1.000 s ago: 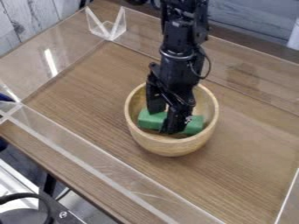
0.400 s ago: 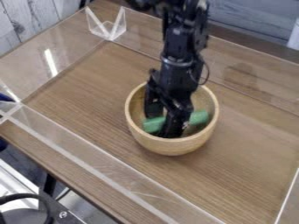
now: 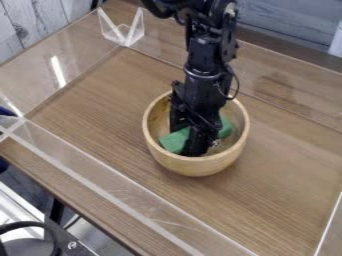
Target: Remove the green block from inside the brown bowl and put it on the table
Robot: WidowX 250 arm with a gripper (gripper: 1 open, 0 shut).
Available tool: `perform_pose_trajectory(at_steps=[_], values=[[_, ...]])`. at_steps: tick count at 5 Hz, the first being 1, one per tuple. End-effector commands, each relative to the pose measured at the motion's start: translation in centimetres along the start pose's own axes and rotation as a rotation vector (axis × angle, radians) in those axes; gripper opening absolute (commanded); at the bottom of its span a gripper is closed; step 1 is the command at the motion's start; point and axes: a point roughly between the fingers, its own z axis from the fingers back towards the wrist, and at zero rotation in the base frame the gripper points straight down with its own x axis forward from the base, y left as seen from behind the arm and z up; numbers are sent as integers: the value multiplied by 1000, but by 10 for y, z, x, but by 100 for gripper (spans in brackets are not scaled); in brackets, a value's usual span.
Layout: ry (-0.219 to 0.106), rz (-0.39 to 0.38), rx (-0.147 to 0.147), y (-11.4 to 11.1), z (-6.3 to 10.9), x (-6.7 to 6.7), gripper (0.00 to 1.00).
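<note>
From where I stand, the black arm reaches straight down from the top of the scene and its claw [image 3: 195, 138] is sunk inside the brown bowl [image 3: 199, 158], fingers pointing at the bowl's floor. The green block [image 3: 227, 130] lies in the bottom of that bowl, and the claw stands right over its middle: green shows on both sides of the dark fingers, a larger patch toward the near-left wall of the bowl and a smaller one toward the far-right wall, so the block runs crosswise beneath the claw and seems to sit between the fingers. The fingers look drawn in around the block rather than spread wide, but the dark metal hides the contact, so I cannot tell whether the claw is truly gripping the block or only straddling it with the fingers part-way closed. The block appears to rest on the bowl's floor. The bowl itself sits on the counter [image 3: 94, 105] roughly at its middle, a little toward the near-right edge, well apart from every corner. Clear acrylic walls [image 3: 80, 172] line the counter's edges, one running along the near-left edge and another along the far side. A small clear bracket [image 3: 123, 30] stands near the far-left corner, well away from the bowl and the arm.
</note>
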Motion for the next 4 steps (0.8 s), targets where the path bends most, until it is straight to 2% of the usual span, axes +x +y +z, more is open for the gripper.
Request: perform_pose_trajectory(at_steps=[1, 4], values=[[-44, 3, 19, 4, 14, 4, 0], [-69, 2, 23, 3, 25, 4, 0]])
